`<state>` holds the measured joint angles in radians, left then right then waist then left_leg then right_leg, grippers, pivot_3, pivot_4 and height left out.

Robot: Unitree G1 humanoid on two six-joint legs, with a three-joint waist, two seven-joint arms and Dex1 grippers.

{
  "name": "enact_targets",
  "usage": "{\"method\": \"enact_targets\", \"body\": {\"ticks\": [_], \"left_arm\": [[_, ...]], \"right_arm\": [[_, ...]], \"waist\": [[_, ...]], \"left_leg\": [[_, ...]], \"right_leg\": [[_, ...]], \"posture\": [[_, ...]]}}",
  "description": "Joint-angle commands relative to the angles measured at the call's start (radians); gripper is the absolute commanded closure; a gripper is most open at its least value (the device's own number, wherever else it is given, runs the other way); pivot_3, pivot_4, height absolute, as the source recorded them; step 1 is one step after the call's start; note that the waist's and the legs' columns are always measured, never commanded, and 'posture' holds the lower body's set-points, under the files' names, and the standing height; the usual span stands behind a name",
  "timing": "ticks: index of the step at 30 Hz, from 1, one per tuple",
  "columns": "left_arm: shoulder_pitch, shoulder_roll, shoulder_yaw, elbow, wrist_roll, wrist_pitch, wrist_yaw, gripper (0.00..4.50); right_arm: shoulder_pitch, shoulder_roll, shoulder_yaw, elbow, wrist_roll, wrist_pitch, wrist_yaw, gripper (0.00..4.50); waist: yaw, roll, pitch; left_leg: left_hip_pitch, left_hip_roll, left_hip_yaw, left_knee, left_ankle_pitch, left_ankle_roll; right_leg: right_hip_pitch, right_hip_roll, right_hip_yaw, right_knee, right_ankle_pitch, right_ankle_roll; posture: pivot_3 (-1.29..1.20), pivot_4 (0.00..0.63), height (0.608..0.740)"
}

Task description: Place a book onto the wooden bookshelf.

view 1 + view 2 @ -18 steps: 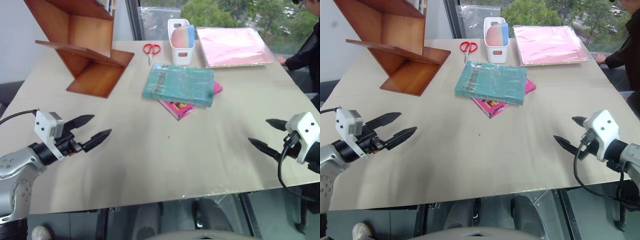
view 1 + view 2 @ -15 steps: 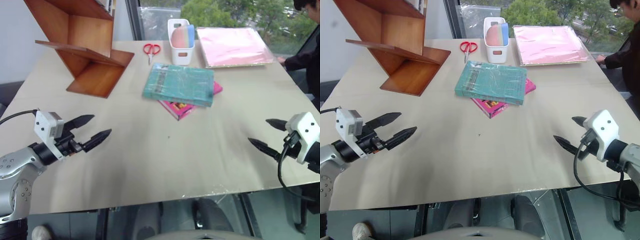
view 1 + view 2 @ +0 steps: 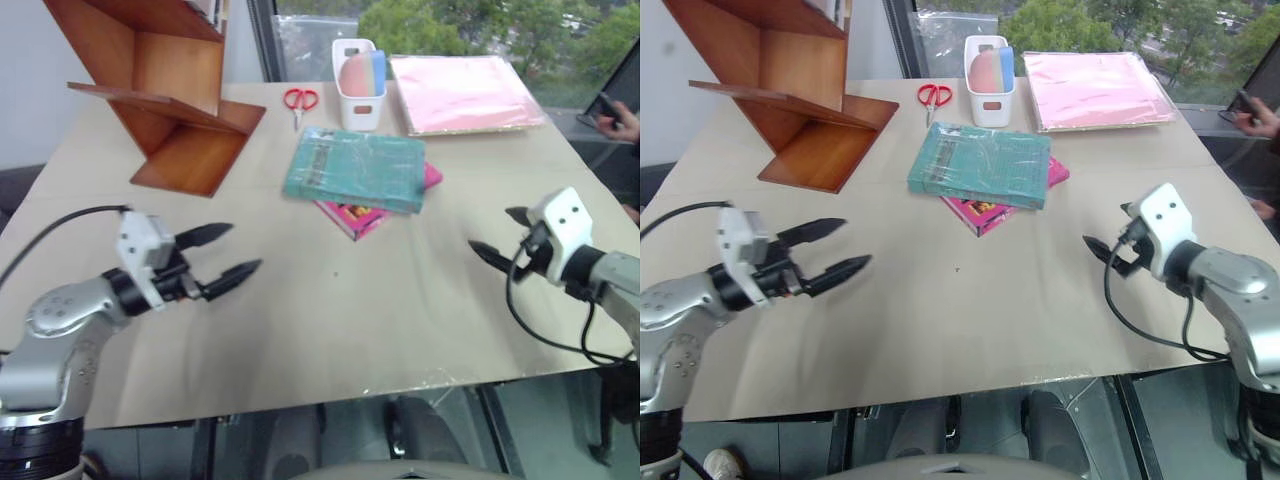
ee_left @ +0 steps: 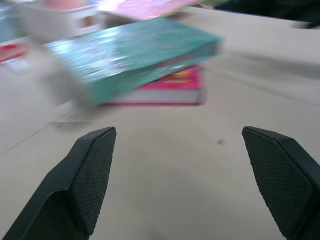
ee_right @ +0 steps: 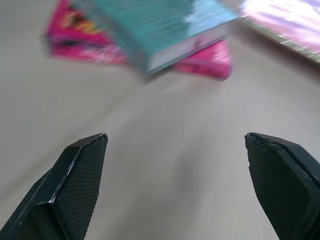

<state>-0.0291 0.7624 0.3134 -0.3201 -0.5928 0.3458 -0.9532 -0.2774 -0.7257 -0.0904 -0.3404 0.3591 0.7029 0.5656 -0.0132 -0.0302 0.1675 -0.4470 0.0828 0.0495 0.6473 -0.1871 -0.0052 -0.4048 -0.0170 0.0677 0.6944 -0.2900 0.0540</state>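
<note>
You have two grippers, the left gripper [image 3: 223,258] and the right gripper [image 3: 497,236], both spread wide and empty. Ahead between them lie two books: the book [image 3: 357,168] atop a pink book [image 3: 352,214]. One wooden bookshelf [image 3: 160,92] stands beyond your left gripper, apart from the stack.

I count two books on my table: one teal-green book [image 3: 357,171] lying on one pink book [image 3: 372,210]. There is one wooden bookshelf [image 3: 160,88], one pair of red scissors [image 3: 299,101], one white bin [image 3: 360,72], and one flat pink packet [image 3: 467,92].
</note>
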Motion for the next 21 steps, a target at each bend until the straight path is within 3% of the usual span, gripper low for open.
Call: {"method": "enact_targets", "body": {"ticks": [1, 2, 9, 13, 21], "left_arm": [[-0.031, -0.018, -0.033, -0.059, 0.008, -0.009, 0.033, 0.00], [-0.040, -0.029, -0.045, -0.064, 0.011, -0.007, 0.045, 0.00], [-0.028, -0.095, -0.100, -0.074, 0.046, -0.012, 0.107, 0.00], [-0.014, -0.099, -0.100, -0.065, 0.078, -0.019, 0.139, 0.00], [0.018, -0.114, -0.078, -0.076, 0.062, -0.005, 0.175, 0.00]], "right_arm": [[-0.071, 0.023, 0.054, 0.095, -0.066, -0.031, -0.026, 1.40], [-0.103, 0.036, 0.080, 0.141, -0.097, -0.048, -0.040, 1.53], [-0.363, 0.254, 0.202, 0.589, -0.267, -0.289, -0.139, 4.48], [-0.391, 0.310, 0.235, 0.654, -0.286, -0.399, -0.082, 4.48], [-0.300, 0.334, 0.256, 0.418, -0.226, -0.380, 0.057, 4.48]], "waist": [[0.002, 0.000, 0.000], [0.001, 0.000, 0.000], [-0.018, 0.001, 0.001], [-0.016, 0.001, 0.001], [-0.019, 0.001, 0.001]], "left_leg": [[-0.002, 0.000, 0.000, 0.000, 0.000, 0.000], [-0.002, 0.000, 0.000, 0.000, 0.000, 0.000], [-0.002, 0.000, 0.000, -0.001, 0.000, 0.000], [-0.003, -0.001, 0.000, -0.003, 0.000, 0.000], [-0.002, 0.000, 0.000, -0.004, 0.000, 0.000]], "right_leg": [[-0.001, 0.000, 0.000, 0.000, 0.000, 0.000], [-0.001, 0.000, 0.000, 0.000, 0.000, 0.000], [-0.002, 0.001, 0.001, 0.001, 0.000, 0.001], [-0.003, 0.001, 0.001, 0.000, 0.000, 0.001], [-0.003, 0.000, 0.000, 0.000, 0.000, 0.001]], "posture": [[0.00, 0.150, 0.740], [0.00, 0.150, 0.740], [0.00, 0.150, 0.740], [0.00, 0.150, 0.740], [0.00, 0.150, 0.740]]}}
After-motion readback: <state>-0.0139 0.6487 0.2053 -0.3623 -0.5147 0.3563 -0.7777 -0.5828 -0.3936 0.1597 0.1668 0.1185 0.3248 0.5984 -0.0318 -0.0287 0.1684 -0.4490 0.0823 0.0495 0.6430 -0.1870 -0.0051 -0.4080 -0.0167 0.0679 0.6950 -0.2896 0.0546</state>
